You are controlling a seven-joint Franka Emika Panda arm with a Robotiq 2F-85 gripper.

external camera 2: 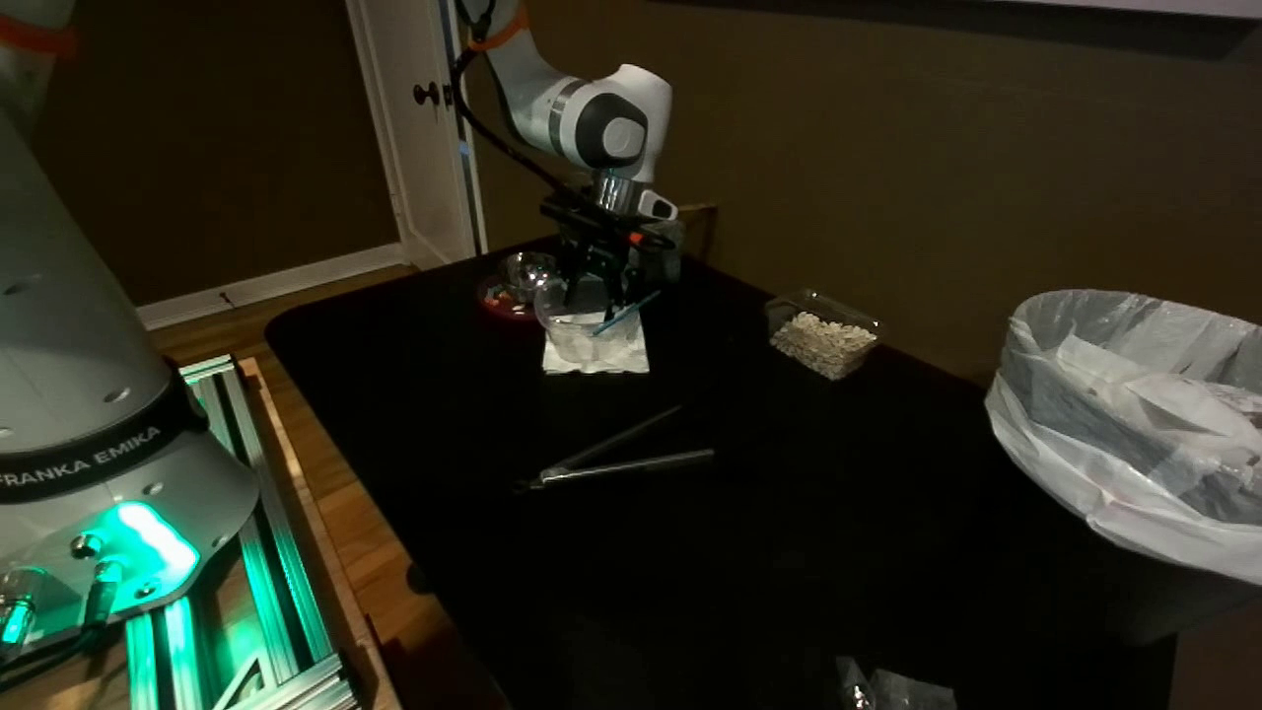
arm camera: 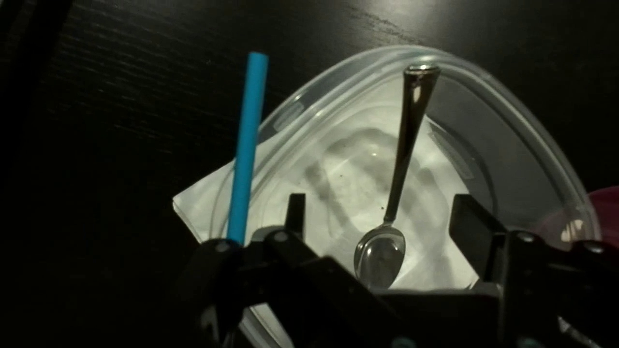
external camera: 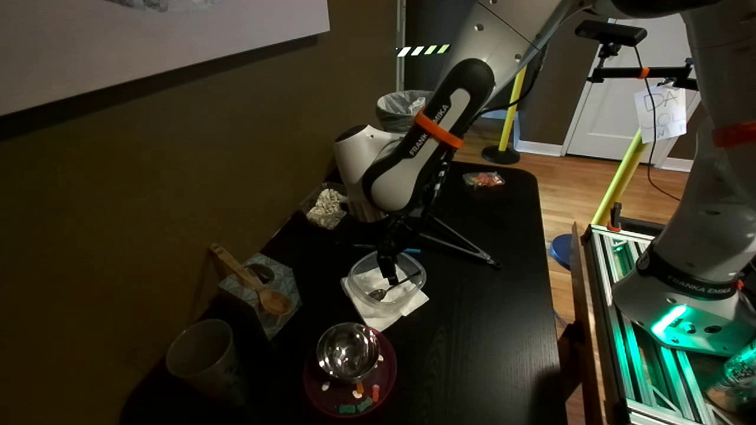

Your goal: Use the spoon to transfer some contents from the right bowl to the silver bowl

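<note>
The spoon point(arm camera: 400, 176) lies in a clear plastic tub point(arm camera: 512, 140), and in the wrist view it falls between the jaws, which stand wide with nothing held. Its long axis runs up that view with a slight slant, across the line on which the jaws would close, so a straight squeeze should meet it side-on. The rounded head lies nearer the jaws there, while the slim handle flares toward the tub's far rim; how much height separates jaws and metal I cannot tell. Polished and smooth, it may well roll or slip under a pinch. The tub is soft-cornered and see-through, set on white paper point(external camera 2: 597, 362). A blue straw point(arm camera: 247, 135), smooth and straight, appears to cross its rim outside the gap; whether it touches the jaws is unclear. To one side of the tub, the silver bowl point(external camera: 348, 354), round and mirror-bright, appears to rest on a dark red plate point(external camera: 319, 398) with small coloured pieces point(external camera: 365, 404). Farther from the tub, by the wall, is the right bowl point(external camera 2: 784, 309), shallow and clear, with the contents point(external camera 2: 826, 342) heaped inside, pale beige and crumbly. Long metal tongs point(external camera 2: 626, 466) lie splayed on the black, faintly grained bench point(external camera: 490, 330)
</note>
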